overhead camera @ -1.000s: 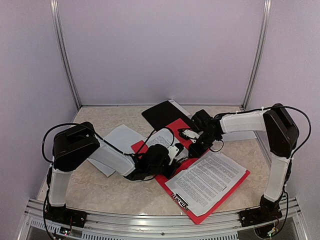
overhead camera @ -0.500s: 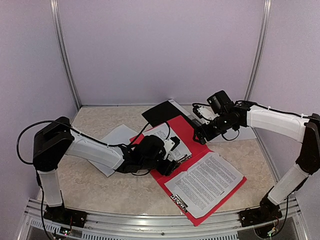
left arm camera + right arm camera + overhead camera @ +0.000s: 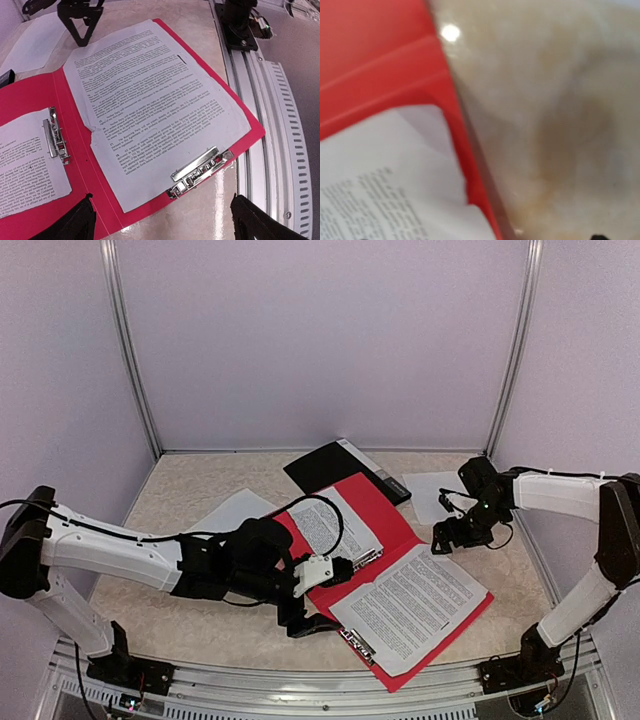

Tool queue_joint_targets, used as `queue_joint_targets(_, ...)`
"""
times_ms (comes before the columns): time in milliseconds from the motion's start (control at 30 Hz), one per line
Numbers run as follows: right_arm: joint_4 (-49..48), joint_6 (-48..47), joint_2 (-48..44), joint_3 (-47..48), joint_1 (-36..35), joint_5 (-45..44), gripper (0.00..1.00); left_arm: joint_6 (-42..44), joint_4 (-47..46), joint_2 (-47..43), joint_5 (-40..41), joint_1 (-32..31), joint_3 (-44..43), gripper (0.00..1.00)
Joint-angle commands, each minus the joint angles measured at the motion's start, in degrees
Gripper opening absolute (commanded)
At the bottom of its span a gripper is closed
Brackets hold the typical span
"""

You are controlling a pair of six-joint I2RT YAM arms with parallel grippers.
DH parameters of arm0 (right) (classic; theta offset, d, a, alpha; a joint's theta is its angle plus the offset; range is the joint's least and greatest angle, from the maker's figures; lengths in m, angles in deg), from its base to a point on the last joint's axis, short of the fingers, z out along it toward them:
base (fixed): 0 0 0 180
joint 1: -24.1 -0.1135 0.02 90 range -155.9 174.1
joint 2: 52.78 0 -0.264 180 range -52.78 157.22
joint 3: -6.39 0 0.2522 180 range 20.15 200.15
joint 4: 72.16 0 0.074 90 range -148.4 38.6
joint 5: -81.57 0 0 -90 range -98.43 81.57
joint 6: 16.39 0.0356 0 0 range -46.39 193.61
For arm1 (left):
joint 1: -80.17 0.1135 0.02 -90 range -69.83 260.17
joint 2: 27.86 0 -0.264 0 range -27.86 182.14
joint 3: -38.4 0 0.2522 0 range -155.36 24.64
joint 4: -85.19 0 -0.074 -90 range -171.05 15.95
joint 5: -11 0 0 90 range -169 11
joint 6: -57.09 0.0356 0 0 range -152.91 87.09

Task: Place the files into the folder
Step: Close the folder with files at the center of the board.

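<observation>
I am holding my left fingers [image 3: 75, 222] spread wide, gripping nothing. The red folder [image 3: 30, 97] is lying open on the desk [image 3: 200, 220], with a printed file [image 3: 155, 115] sitting in it just ahead of them. My right fingers [image 3: 445, 540] are spread apart beside the folder's far edge.

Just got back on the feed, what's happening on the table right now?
The red folder lies open, with a large printed sheet on its near half and a second printed sheet on its far half. The left gripper is open and empty at the folder's near edge. The right gripper is low by the far right edge, its jaws open. Two loose sheets lie outside.
</observation>
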Motion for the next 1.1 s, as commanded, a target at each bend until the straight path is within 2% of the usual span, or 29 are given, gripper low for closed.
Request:
queue_joint_targets(0, -0.1, -0.04, -1.58, -0.51, 3.59, 7.06, 0.93, 18.28, 4.11, -0.06, -3.54, -2.56, 3.62, 0.91)
queue_joint_targets(67, -0.86, -0.47, -0.56, -0.89, 6.01, 8.38, 0.93, 18.1, 1.34, 0.41, -3.04, -2.41, 4.01, 0.91)
queue_joint_targets(133, -2.33, -0.62, -0.09, -1.36, 7.24, 9.61, 0.92, 14.15, 2.22, 0.98, -1.18, -0.97, 2.56, 0.9)
queue_joint_targets(267, -5.59, 0.32, -1.25, -3.11, 7.35, 11.3, 0.91, -1.02, 5.73, 0.38, 5.22, 5.01, 0.67, 0.9)
queue_joint_targets(367, -7.12, 0.85, -3.72, -4.12, 7.38, 11.55, 0.91, -18.19, 9.68, -0.56, 10.98, 11.78, -0.56, 0.91)
queue_joint_targets(433, -7.58, 1.08, -5.49, -4.41, 7.38, 11.39, 0.9, -26.22, 11.02, -1.03, 9.79, 16.69, 0.12, 0.9)
queue_joint_targets(633, -7.79, 1.31, -8.59, -4.94, 7.2, 11.43, 0.9, -43.49, 3.95, -5.07, 0.6, 27.13, 6.3, 0.91)
queue_joint_targets(867, -7.81, 1.59, -8.82, -4.6, 6.01, 11.3, 0.9, -54.94, 1.32, 2.49, -3.92, 33.88, 1.68, 0.87)
queue_joint_targets(1000, -7.6, 2.11, -9.68, -4.72, 4.97, 11.0, 0.9, -57.78, -4.22, 9.51, -10.07, 35.71, -1.03, 0.81)
queue_joint_targets(1067, -7.59, 2.63, -10.19, -4.66, 4.42, 10.78, 0.9, -58.24, -6.5, 12.95, -13.16, 36.07, -3.29, 0.74)
